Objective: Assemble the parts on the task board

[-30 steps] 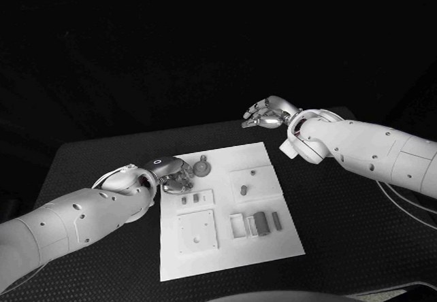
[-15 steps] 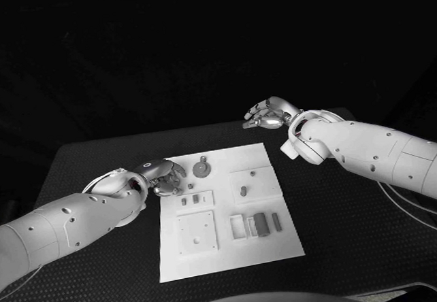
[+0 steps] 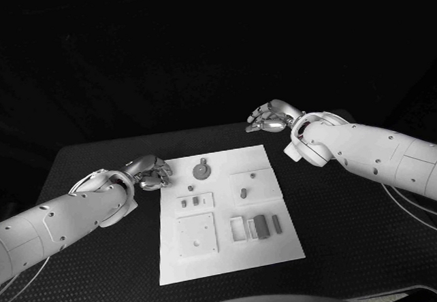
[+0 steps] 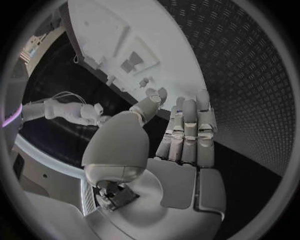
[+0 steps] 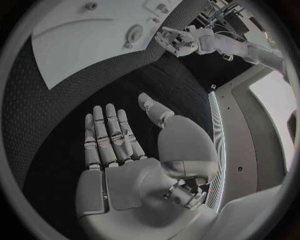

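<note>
The white task board lies in the middle of the black table. On it a round grey part with a tab sits near the far edge, a small peg stands further right, and two dark bars lie beside pale frames. My left hand hovers just off the board's far left corner, holding nothing. Its palm and curled fingers face the board. My right hand is raised beyond the board's far right corner, palm flat and bare.
A square plate and a smaller plate with little pieces sit on the board's left half. Black table spreads around the board on all sides. In the right wrist view the left hand shows past the board.
My left hand has drawn back leftward, from beside the round part on the board to just off the board's edge. The right hand has hardly moved.
</note>
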Robot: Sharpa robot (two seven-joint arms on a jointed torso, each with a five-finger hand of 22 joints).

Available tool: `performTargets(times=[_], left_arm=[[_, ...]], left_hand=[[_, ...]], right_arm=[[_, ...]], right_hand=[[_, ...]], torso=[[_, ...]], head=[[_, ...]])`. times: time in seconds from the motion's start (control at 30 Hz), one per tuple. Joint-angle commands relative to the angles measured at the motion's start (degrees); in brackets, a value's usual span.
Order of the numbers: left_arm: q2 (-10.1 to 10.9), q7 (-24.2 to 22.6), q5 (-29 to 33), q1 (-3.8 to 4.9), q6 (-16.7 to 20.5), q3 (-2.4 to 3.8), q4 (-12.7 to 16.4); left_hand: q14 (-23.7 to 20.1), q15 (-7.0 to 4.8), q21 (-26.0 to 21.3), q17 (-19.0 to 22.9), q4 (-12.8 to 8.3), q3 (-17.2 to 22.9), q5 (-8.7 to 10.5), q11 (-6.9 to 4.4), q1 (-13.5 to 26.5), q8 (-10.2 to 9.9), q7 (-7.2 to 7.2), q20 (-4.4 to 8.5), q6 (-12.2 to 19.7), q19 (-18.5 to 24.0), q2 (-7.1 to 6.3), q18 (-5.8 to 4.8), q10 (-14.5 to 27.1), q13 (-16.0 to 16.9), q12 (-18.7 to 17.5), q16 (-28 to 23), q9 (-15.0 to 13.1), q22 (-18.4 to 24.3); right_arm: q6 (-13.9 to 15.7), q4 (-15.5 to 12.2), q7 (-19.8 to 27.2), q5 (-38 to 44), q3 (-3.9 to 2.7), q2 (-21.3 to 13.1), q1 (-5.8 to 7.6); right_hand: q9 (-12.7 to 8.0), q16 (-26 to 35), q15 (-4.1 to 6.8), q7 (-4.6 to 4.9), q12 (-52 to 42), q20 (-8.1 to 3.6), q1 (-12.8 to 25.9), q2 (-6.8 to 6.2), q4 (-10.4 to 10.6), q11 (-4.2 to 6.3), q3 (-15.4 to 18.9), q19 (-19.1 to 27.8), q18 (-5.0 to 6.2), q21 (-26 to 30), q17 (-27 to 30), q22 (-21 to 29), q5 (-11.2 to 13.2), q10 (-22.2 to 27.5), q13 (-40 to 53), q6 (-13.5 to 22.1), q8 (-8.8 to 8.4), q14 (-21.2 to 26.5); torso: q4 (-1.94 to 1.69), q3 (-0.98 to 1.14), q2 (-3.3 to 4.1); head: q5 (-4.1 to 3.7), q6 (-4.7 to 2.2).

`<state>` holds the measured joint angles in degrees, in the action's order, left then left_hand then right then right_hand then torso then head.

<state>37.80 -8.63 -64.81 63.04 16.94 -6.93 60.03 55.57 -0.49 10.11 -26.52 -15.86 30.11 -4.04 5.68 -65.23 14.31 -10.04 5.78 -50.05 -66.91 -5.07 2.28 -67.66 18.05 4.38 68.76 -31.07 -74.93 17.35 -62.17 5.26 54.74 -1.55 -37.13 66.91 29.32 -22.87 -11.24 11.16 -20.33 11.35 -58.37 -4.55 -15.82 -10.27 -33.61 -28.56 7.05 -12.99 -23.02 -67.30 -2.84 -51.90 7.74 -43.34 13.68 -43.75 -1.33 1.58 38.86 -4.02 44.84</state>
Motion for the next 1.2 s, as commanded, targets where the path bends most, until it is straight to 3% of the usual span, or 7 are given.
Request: performTargets(times=[0.03,0.33,0.43,0.53,0.7,0.9,1.2], left_arm=[[0.8,-2.5,14.6,0.04,-2.8,1.12,0.2],[3.9,-4.5,32.5,0.31,-5.0,2.61,2.3],[5.2,-5.1,35.7,0.93,-5.1,2.85,3.6],[6.2,-5.4,39.8,1.66,-4.8,2.90,4.9],[7.0,-5.6,43.8,2.29,-4.5,2.95,6.6],[7.3,-5.5,43.8,2.35,-5.0,2.97,7.9],[7.6,-5.8,43.8,2.39,-4.7,3.00,8.3]], left_hand=[[0.0,-0.29,-0.3,0.2,0.1,0.4,-0.34,-0.28,0.4,0.5,0.11,0.32,-0.7,0.2,1.00,0.89,-1.1,0.3,0.6,-0.3,-0.1,-0.7],[-0.5,-0.40,-1.7,0.8,-0.2,0.1,0.12,-0.49,1.6,0.9,0.31,0.50,-1.1,0.8,1.87,0.23,-1.0,0.9,2.1,-1.6,-0.3,-0.2],[-0.9,-0.08,-2.4,1.0,-0.2,-0.4,0.16,-0.14,2.4,0.8,0.15,0.41,-0.6,1.2,1.92,-0.01,0.0,0.9,2.3,-2.1,-0.3,0.0],[-1.1,0.24,-2.8,1.1,-0.4,-1.7,0.36,0.19,3.8,0.5,-0.13,0.28,0.1,1.3,1.59,0.00,1.3,0.8,2.1,-2.3,-0.2,0.1],[-2.0,0.90,-3.9,1.4,-0.6,-3.4,0.31,0.90,4.5,0.0,-0.69,-0.39,1.5,2.0,1.50,0.23,3.5,0.5,2.0,-3.1,0.0,0.5],[-2.2,1.03,-4.3,1.5,-0.6,-3.6,0.13,1.05,4.6,-0.2,-0.85,-0.57,2.0,2.1,1.52,0.28,3.9,0.5,2.1,-3.4,0.0,0.7],[-2.3,1.12,-4.6,1.6,-0.5,-3.8,0.12,1.13,4.7,-0.3,-1.04,-0.68,2.4,2.2,1.40,0.31,4.1,0.5,2.3,-3.6,0.1,0.8]], right_arm=[[-3.1,-0.1,-0.6,8.8,0.00,-0.4,-0.11],[-7.6,-2.4,-2.6,24.7,0.00,-1.7,-0.53],[-9.6,-3.8,-4.1,31.9,0.02,-2.2,-0.84],[-9.6,-5.0,-5.0,36.9,0.05,-2.5,-1.24],[-9.4,-5.9,-6.4,42.8,0.34,-2.7,-1.60],[-9.3,-7.3,-7.1,45.8,1.33,-3.5,-1.74],[-7.5,-8.8,-7.3,47.8,1.99,-3.8,-2.20]], right_hand=[[-0.1,-0.8,0.43,1.36,-0.7,-0.15,-1.0,-0.02,-0.5,0.33,-0.1,-1.5,0.74,-0.5,-0.5,-0.2,0.0,-1.0,0.0,-0.5,0.41,-1.2],[0.5,-5.4,4.08,0.25,-3.7,-0.74,-3.9,-1.06,-0.8,2.56,-0.1,-9.6,3.62,-2.4,-4.1,-0.2,0.0,-5.8,1.1,-3.1,2.20,-8.9],[1.1,-9.4,7.25,-0.36,-5.6,-1.46,-4.2,-1.16,-0.7,3.89,0.2,-16.8,5.90,-5.3,-7.0,-0.8,0.0,-8.4,2.3,-4.4,3.11,-15.4],[1.5,-11.8,9.41,-0.61,-6.8,-1.87,-4.6,-1.50,-0.8,4.84,0.2,-21.8,7.53,-6.8,-9.5,-0.7,0.0,-9.9,3.6,-4.7,3.44,-19.2],[1.9,-16.3,11.99,-0.57,-6.3,-3.84,-5.0,-2.26,-0.8,5.23,0.5,-28.8,7.95,-9.3,-14.1,-1.2,-0.1,-10.2,5.2,-4.4,3.30,-24.7],[1.8,-20.3,12.63,-0.54,-3.7,-5.92,-5.0,-2.86,-0.7,5.42,0.4,-33.1,7.95,-11.7,-17.8,-2.9,0.0,-10.5,5.7,-4.0,2.85,-27.6],[1.0,-28.6,11.77,-0.75,4.3,-9.20,-5.8,-2.64,-0.8,4.30,-0.3,-38.8,7.95,-17.0,-22.9,-7.2,0.0,-8.3,2.8,-4.8,2.54,-32.1]], torso=[[0.01,0.02,-0.01],[-0.10,0.04,-0.03],[-0.06,0.01,-0.05],[-0.04,-0.05,0.00],[0.02,-0.06,-0.07],[-0.22,-0.26,-0.12],[0.10,-0.08,0.01]], head=[[0.15,-0.47],[-0.21,-1.18],[-0.05,-1.46],[0.07,-1.62],[0.11,-1.62],[-0.19,-1.17],[0.10,-1.30]])
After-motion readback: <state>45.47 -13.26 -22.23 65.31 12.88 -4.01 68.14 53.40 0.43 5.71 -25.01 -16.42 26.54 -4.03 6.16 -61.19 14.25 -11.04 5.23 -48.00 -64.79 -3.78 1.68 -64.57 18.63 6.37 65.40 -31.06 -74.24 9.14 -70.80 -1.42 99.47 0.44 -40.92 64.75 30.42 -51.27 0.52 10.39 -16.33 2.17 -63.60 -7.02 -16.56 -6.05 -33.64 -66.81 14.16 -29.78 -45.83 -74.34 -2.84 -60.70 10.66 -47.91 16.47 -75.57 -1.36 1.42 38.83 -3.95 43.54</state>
